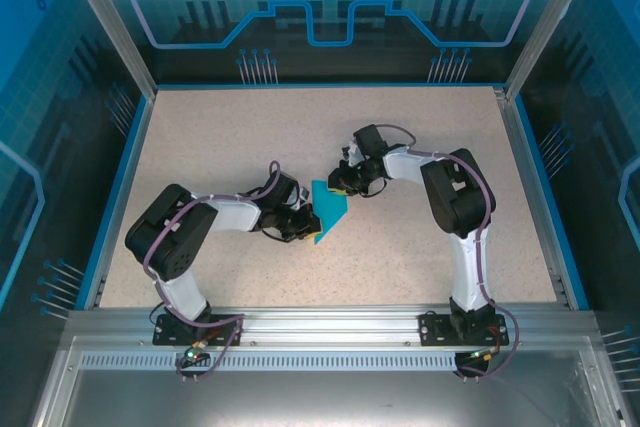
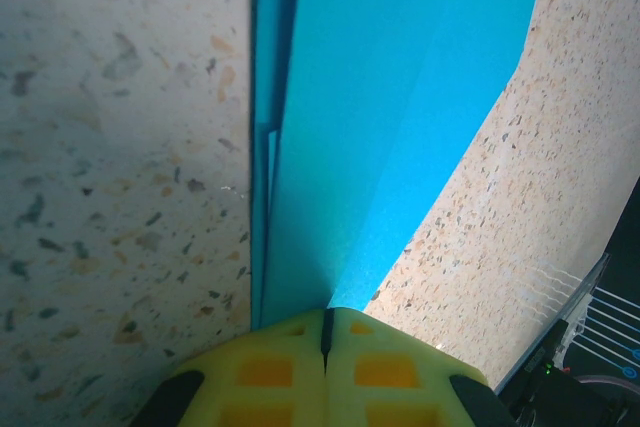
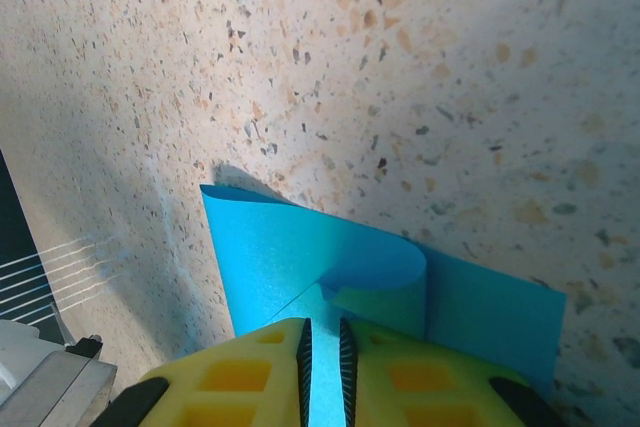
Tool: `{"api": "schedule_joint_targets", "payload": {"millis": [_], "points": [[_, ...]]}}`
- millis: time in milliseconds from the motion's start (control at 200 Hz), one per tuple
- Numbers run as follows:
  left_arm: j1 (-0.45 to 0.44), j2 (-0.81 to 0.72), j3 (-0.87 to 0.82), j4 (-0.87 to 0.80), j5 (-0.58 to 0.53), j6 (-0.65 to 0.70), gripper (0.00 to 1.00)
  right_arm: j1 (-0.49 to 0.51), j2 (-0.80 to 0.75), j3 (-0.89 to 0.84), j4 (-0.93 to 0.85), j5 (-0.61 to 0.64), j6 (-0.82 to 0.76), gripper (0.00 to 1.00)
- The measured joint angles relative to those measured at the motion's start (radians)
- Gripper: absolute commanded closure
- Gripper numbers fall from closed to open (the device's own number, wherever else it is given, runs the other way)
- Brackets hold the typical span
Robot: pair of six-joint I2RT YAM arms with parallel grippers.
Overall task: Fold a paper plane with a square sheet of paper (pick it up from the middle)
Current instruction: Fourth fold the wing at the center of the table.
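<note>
The square sheet of paper (image 1: 330, 209) lies mid-table as a cyan, partly folded shape with a point toward the near side. My left gripper (image 1: 304, 228) is at its left lower edge. In the left wrist view its jaws (image 2: 326, 319) are shut, tips on the paper (image 2: 400, 97) where a crease ends; whether they pinch it I cannot tell. My right gripper (image 1: 339, 185) is at the paper's far corner. In the right wrist view it (image 3: 322, 332) stands a narrow slit apart over the paper (image 3: 290, 247), beside a flap (image 3: 390, 262) curled over.
The speckled table (image 1: 240, 137) has a raised blue rim (image 1: 121, 182) on the left, far and right sides. An aluminium rail (image 1: 320, 322) runs along the near edge, with both arm bases bolted to it. Frame posts stand at the far corners.
</note>
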Motion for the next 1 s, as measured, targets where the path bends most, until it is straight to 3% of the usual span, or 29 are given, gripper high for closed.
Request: {"api": "schedule_joint_targets", "payload": {"millis": [1000], "points": [[0.000, 0.003, 0.006, -0.006, 0.000, 0.019, 1.00, -0.074, 0.051, 0.132, -0.080, 0.069, -0.057, 0.79]]}}
